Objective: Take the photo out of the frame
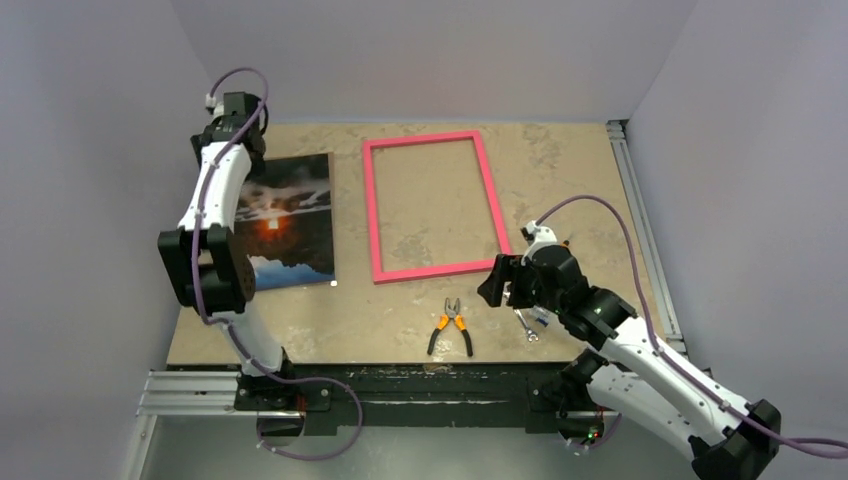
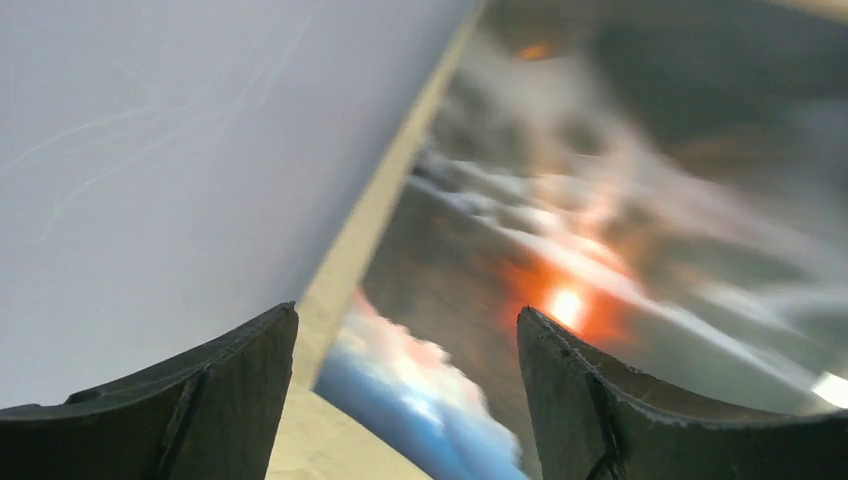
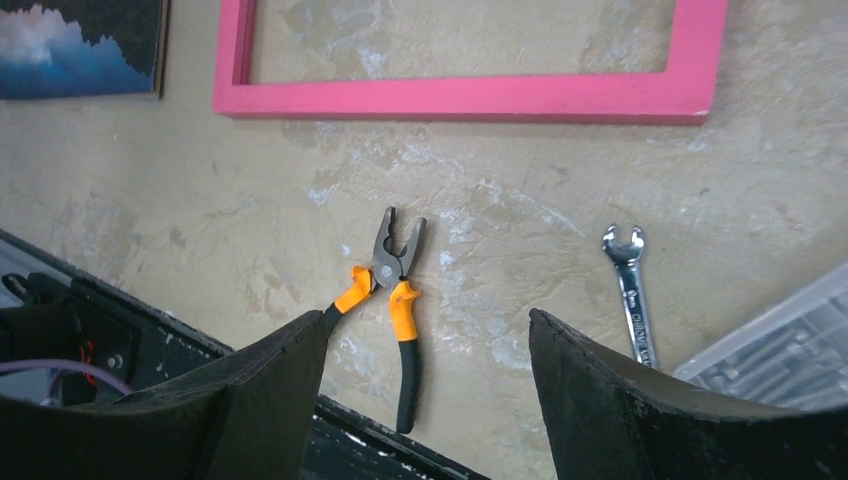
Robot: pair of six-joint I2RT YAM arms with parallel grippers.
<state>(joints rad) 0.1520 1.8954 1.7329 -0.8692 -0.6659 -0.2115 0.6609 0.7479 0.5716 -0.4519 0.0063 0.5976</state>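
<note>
Showing dark clouds, orange glow, the photo (image 1: 291, 222) lies beside the frame (image 1: 440, 270); left tool (image 2: 405, 322), right tool (image 3: 428, 325) gape.

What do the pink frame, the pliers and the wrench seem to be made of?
The frame looks like painted wood or plastic: even, matte pink. The pliers have dull grey metal jaws and orange-and-black grips, probably rubber or plastic. The wrench shines silver, so likely polished steel.
</note>
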